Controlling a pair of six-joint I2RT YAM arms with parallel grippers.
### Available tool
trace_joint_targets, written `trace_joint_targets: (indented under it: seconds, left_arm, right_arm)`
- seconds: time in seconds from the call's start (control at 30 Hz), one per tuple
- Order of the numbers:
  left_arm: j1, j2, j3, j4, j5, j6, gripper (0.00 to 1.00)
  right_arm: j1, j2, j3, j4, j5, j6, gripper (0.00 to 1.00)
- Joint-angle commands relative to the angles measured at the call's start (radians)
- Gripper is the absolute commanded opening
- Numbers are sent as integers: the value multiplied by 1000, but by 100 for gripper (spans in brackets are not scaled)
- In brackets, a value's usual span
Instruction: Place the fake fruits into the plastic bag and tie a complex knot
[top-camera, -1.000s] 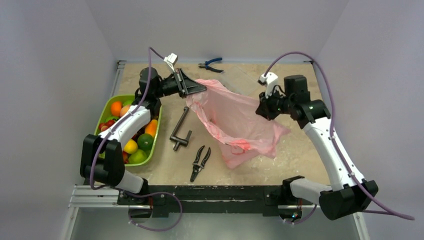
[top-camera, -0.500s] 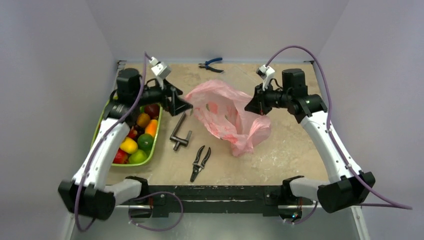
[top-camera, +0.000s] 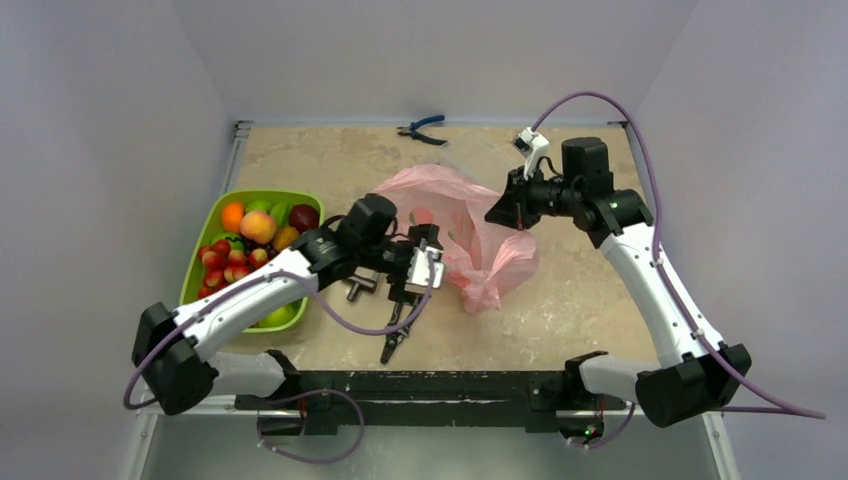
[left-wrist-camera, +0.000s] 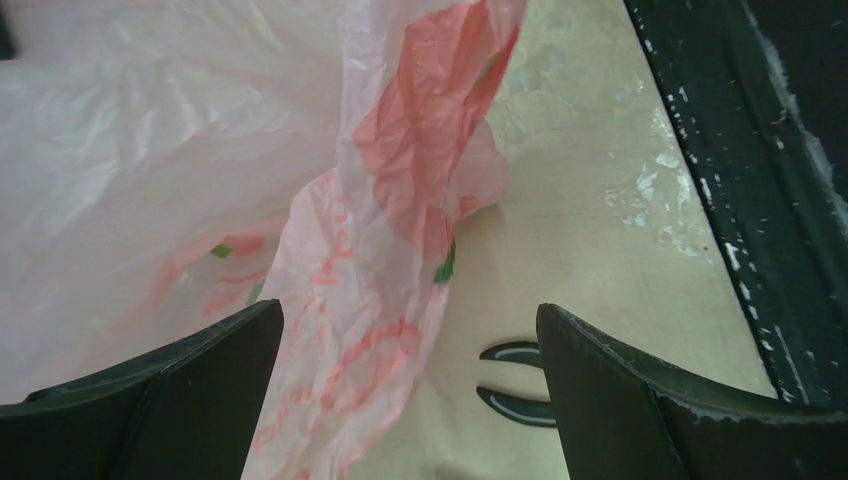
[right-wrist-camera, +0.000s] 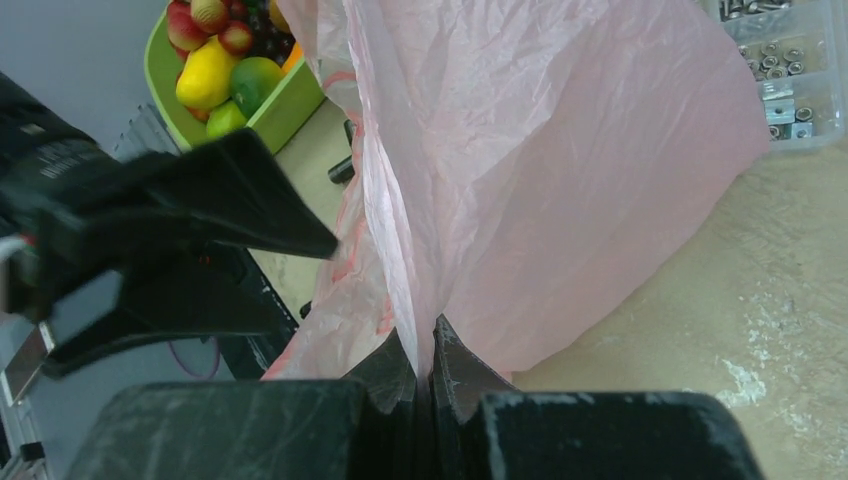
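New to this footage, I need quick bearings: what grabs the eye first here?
The crinkly pink plastic bag in the centre, its film pinched in the shut right pincer. The left pincer gapes open, facing a fold of the bag. At far left, bright fake fruits fill a lime-green tray.

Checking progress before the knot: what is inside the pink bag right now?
No fruit shape shows through the translucent plastic bag; the fake fruits in view lie in the green tray. The bag's crumpled lower folds hide their own inside.
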Motion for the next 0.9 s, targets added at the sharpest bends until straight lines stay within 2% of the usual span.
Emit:
trace_joint_targets:
  seconds: [0.0, 0.03, 0.07, 0.1, 0.13, 0.17, 0.2, 0.3, 0.37, 0.4, 0.5, 0.6, 0.63, 0.67, 0.8, 0.87]
  left_arm:
    - [-89, 126, 6, 269, -173, 34, 100]
    - [-97, 155, 16, 267, -175, 37, 95]
    - [-101, 185, 37, 183, -163, 81, 68]
    - [-104, 204, 59, 66, -148, 127, 36]
    - [-104, 203, 57, -24, -139, 144, 14]
    - [-104, 179, 28, -78, -137, 149, 4]
    - [-103, 147, -21, -118, -129, 173, 0]
    - [-128, 67, -132, -242, -99, 234, 0]
    - [-139, 71, -156, -231, -133, 208, 0]
    - [-137, 72, -150, -207, -147, 170, 8]
    - [-104, 46, -91, -138, -150, 7, 52]
    - [-24, -26, 5, -141, -31, -137, 80]
    - [5, -53, 28, -140, 10, -191, 95]
    - [33, -77, 45, -135, 43, -248, 99]
    - [111, -139, 116, -185, 115, -390, 100]
    - [190, -168, 135, -170, 140, -499, 100]
  right_arm:
    - [5, -11, -5, 22, -25, 32, 0]
    - [5, -10, -4, 25, -24, 33, 0]
    - [4, -7, -3, 40, -32, 40, 0]
    - [-2, 0, 10, 39, -17, 25, 0]
    - [-14, 9, 27, 29, -6, 0, 0]
    - [-25, 19, 46, 19, 11, -25, 0]
    - [-37, 26, 58, 18, 31, -41, 0]
    - [-62, 54, 60, 50, 77, -68, 0]
    - [-63, 71, 52, 59, 76, -127, 0]
    - [-62, 75, 42, 55, 85, -132, 0]
    - [-48, 71, -8, 66, 57, -128, 0]
    - [-35, 54, -55, 80, 46, -130, 0]
    - [-33, 40, -69, 90, 43, -129, 0]
    - [-31, 31, -81, 99, 41, -123, 0]
    - [-26, 23, -103, 101, 39, -104, 0]
    - [-26, 12, -110, 110, 46, -99, 0]
